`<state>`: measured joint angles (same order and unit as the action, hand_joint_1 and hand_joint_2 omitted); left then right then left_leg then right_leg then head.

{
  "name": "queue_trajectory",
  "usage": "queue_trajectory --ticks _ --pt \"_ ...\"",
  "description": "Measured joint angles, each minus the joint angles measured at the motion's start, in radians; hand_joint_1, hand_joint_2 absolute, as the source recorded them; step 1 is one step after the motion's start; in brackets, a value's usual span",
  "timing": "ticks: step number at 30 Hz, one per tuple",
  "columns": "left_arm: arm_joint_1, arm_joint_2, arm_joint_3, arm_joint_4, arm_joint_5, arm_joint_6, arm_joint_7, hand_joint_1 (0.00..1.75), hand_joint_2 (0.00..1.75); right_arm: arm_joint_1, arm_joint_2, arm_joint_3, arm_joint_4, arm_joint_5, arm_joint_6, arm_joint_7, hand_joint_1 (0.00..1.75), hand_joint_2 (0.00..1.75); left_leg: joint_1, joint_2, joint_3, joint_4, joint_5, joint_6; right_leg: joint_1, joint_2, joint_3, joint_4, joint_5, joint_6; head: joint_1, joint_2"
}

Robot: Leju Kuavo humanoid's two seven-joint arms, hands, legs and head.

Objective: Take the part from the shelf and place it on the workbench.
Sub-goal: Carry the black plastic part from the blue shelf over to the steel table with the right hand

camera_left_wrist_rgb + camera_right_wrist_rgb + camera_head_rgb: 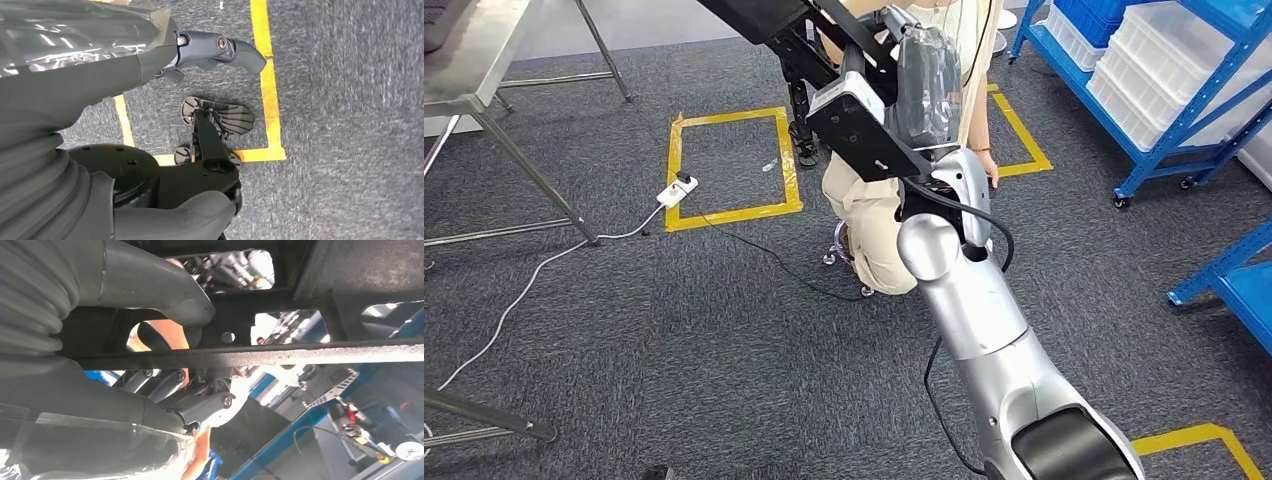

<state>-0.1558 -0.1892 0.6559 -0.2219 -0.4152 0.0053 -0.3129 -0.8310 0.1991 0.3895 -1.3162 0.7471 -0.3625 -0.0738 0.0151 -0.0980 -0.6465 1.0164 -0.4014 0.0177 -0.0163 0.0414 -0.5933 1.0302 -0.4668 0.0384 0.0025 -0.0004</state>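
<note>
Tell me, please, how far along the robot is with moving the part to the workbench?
Done: the black part is off the blue shelf. In hand: the right hand grips its frame, raised above the carpet; the left hand hangs with its fingers apart. Left: carrying it to the metal bench and setting it down.

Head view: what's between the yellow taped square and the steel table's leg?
White power strip and its white cable, in the head view.

head view high, wrist views close
</note>
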Motion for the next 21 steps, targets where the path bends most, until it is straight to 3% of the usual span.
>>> queue_trajectory --ticks 2,4,6,8,9,10,11,13,15,18,20,21 --pt "0.003 0.001 0.002 0.000 0.008 0.005 -0.002 0.00 1.75 -0.005 0.008 0.000 0.013 -0.019 0.000 -0.013 1.75 1.75 0.003 -0.009 -0.004 -0.003 0.004 -0.013 0.004 -0.010 0.002 -0.004 0.005 -0.017 -0.001 0.000" --pt "0.006 0.002 0.004 0.000 0.013 0.010 -0.004 0.00 1.75 -0.012 0.025 0.000 0.029 -0.039 0.001 -0.027 1.75 1.75 0.004 0.014 -0.014 0.014 -0.009 -0.023 0.001 -0.022 0.005 -0.010 0.011 -0.033 -0.003 0.000" --pt "0.005 0.004 0.008 0.000 0.015 0.017 -0.006 0.00 1.75 -0.022 0.040 0.000 0.047 -0.049 0.002 -0.039 1.75 1.75 0.003 0.060 -0.055 0.099 -0.057 -0.029 0.002 -0.038 0.008 -0.015 0.013 -0.048 -0.008 0.000" --pt "0.004 0.004 0.014 0.000 0.016 0.025 -0.006 0.00 1.75 -0.030 0.050 0.000 0.070 -0.056 0.002 -0.050 1.75 1.75 0.005 0.082 -0.119 0.228 -0.110 -0.033 0.009 -0.057 0.009 -0.016 0.011 -0.057 -0.011 0.000" --pt "0.005 0.004 0.017 0.000 0.016 0.027 -0.006 0.00 1.75 -0.032 0.054 0.000 0.083 -0.060 0.001 -0.055 1.75 1.75 0.006 0.086 -0.138 0.266 -0.119 -0.034 0.013 -0.067 0.009 -0.016 0.010 -0.059 -0.011 0.000" --pt "0.006 0.004 0.021 0.000 0.017 0.030 -0.006 0.00 1.75 -0.034 0.059 0.000 0.096 -0.063 0.001 -0.060 1.75 1.75 0.006 0.089 -0.140 0.269 -0.111 -0.034 0.015 -0.077 0.010 -0.015 0.009 -0.060 -0.011 0.000" --pt "0.007 0.005 0.023 0.000 0.018 0.032 -0.006 0.00 1.75 -0.036 0.063 0.000 0.106 -0.065 0.000 -0.064 1.75 1.75 0.006 0.094 -0.119 0.230 -0.087 -0.032 0.017 -0.087 0.011 -0.015 0.008 -0.061 -0.011 0.000" --pt "0.007 0.006 0.026 0.000 0.022 0.036 -0.008 0.00 1.75 -0.043 0.072 0.000 0.125 -0.069 -0.001 -0.074 1.75 1.75 0.001 0.124 -0.042 0.095 -0.033 -0.024 0.024 -0.103 0.013 -0.015 0.005 -0.061 -0.011 0.000" --pt "0.006 0.008 0.028 0.000 0.026 0.037 -0.009 0.00 1.75 -0.053 0.079 0.000 0.141 -0.074 -0.002 -0.084 1.75 1.75 -0.007 0.146 0.003 0.014 -0.012 -0.013 0.031 -0.116 0.014 -0.014 0.001 -0.057 -0.010 0.000" --pt "0.007 0.010 0.029 0.000 0.027 0.038 -0.011 0.00 1.75 -0.063 0.087 0.001 0.161 -0.081 -0.004 -0.090 1.75 1.75 -0.011 0.127 0.007 -0.001 -0.009 -0.001 0.033 -0.128 0.014 -0.012 -0.005 -0.047 -0.009 0.000" --pt "0.008 0.011 0.030 0.000 0.027 0.038 -0.011 0.00 1.75 -0.068 0.090 0.001 0.172 -0.082 -0.005 -0.091 1.75 1.75 -0.006 0.111 0.013 -0.012 -0.001 0.012 0.029 -0.098 -0.005 0.033 -0.031 -0.042 -0.008 0.000" --pt "0.008 0.011 0.031 0.000 0.028 0.038 -0.011 0.00 1.75 -0.070 0.089 0.001 0.177 -0.083 -0.006 -0.092 1.75 1.75 -0.003 0.103 0.015 -0.015 0.002 0.016 0.026 -0.075 -0.030 0.086 -0.055 -0.042 -0.006 0.000"
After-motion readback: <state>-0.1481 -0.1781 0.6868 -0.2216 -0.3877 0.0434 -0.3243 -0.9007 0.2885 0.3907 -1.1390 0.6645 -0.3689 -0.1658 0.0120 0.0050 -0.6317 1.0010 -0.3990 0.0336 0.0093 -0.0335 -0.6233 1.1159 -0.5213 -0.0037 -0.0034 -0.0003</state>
